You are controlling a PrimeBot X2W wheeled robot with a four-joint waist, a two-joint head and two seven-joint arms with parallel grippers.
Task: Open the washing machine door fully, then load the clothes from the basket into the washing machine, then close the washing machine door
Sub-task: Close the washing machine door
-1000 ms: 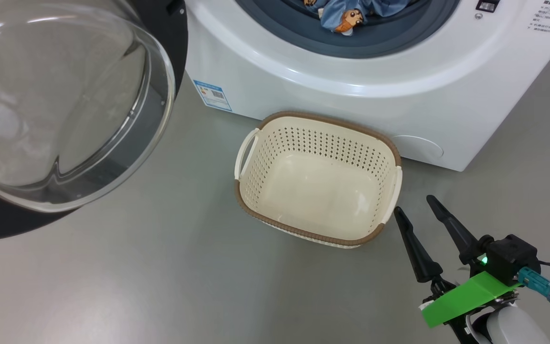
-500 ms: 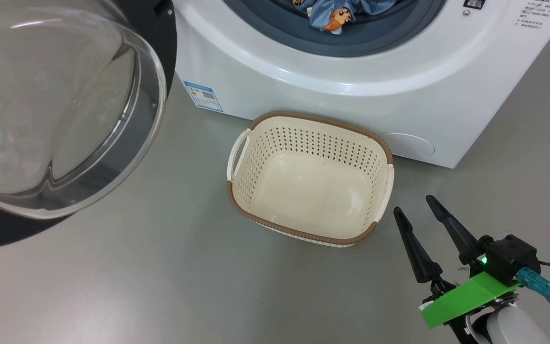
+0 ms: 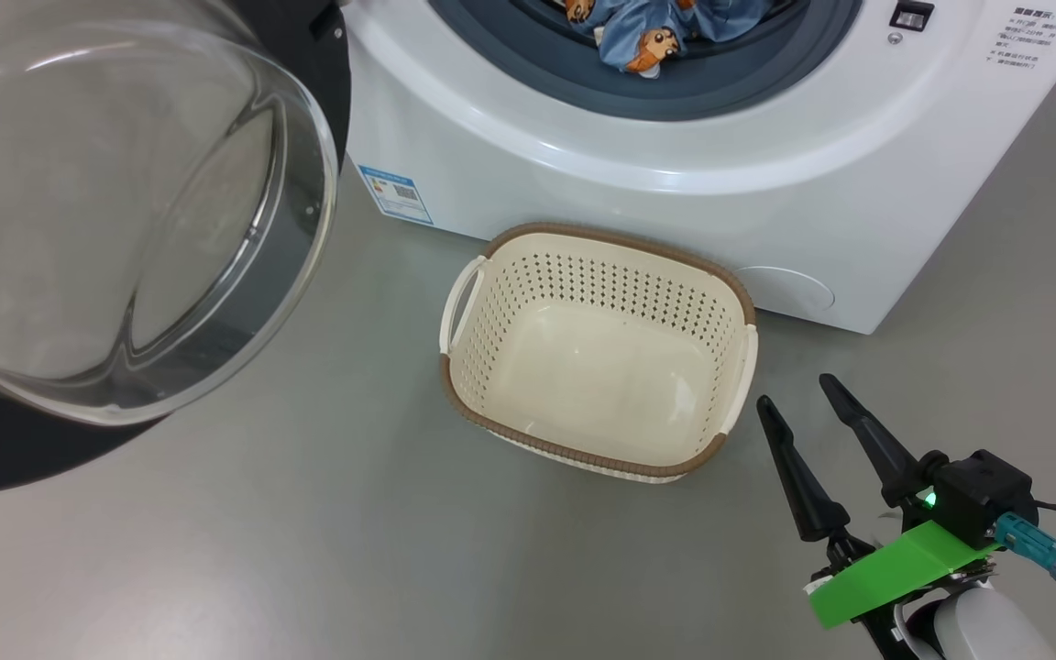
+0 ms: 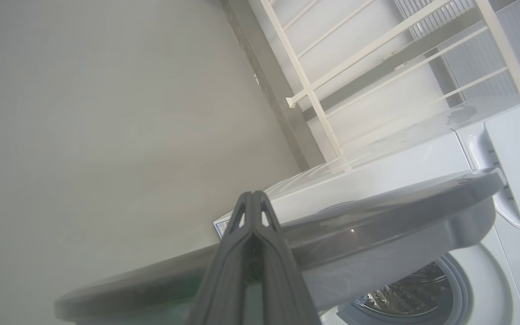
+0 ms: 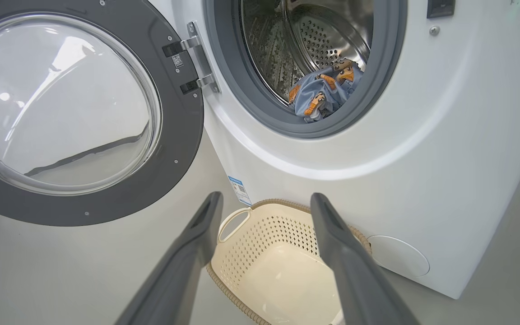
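The washing machine (image 3: 583,183) stands with its door (image 3: 115,211) swung out to the left, the glass bowl bulging toward me. Light blue clothes (image 3: 647,32) with orange faces lie in the drum, just behind the gasket, as the right wrist view also shows for the clothes (image 5: 321,92). The cream basket (image 3: 601,275) sits on the floor against the machine's front, with nothing in it. My right gripper (image 3: 792,389) hovers open and empty just right of the basket. My left gripper (image 4: 253,194) is shut on nothing, tips by the door's outer edge (image 4: 377,225).
Grey floor spreads in front of the machine and left of the basket. A white rail rack (image 4: 314,85) stands by the wall behind the machine. A blue label (image 3: 395,192) and a round service cover (image 3: 785,289) mark the machine's lower front.
The head view has shifted slightly, sliding the whole picture. My right gripper keeps its place and stays open. The basket and the clothes have not moved.
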